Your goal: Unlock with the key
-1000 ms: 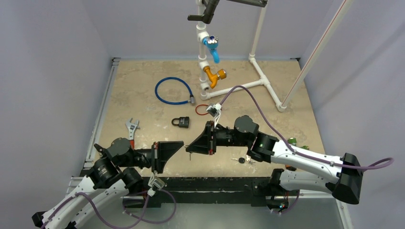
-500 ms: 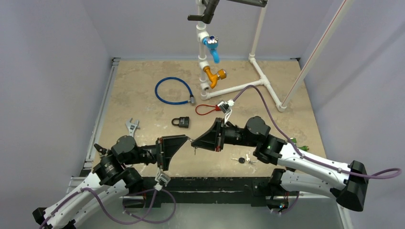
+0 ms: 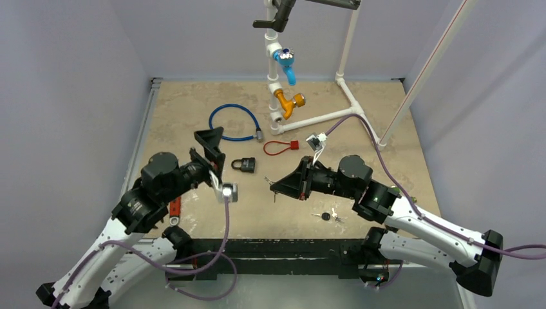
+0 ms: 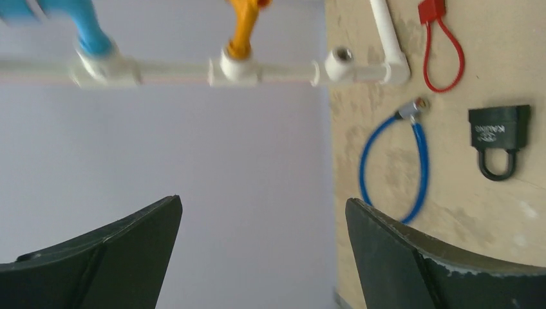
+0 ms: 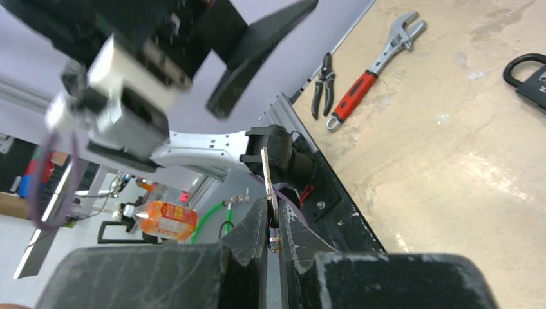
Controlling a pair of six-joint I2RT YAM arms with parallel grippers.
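Padlock (image 4: 501,127), black, lying on tabletop (image 4: 463,206): two short lines of pale lettering on the body, upside down in the left wrist view, too small to read with certainty. Bottle (image 5: 169,219) beyond the tabletop edge: orange printed label, illegible.

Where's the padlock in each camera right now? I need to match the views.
Top: padlock mid-table, just nearer than the blue cable.
Left wrist: padlock at right edge, shackle down.
Right wrist: padlock in top right corner, cut off.
Shared landmark: blue cable, top and left wrist only.
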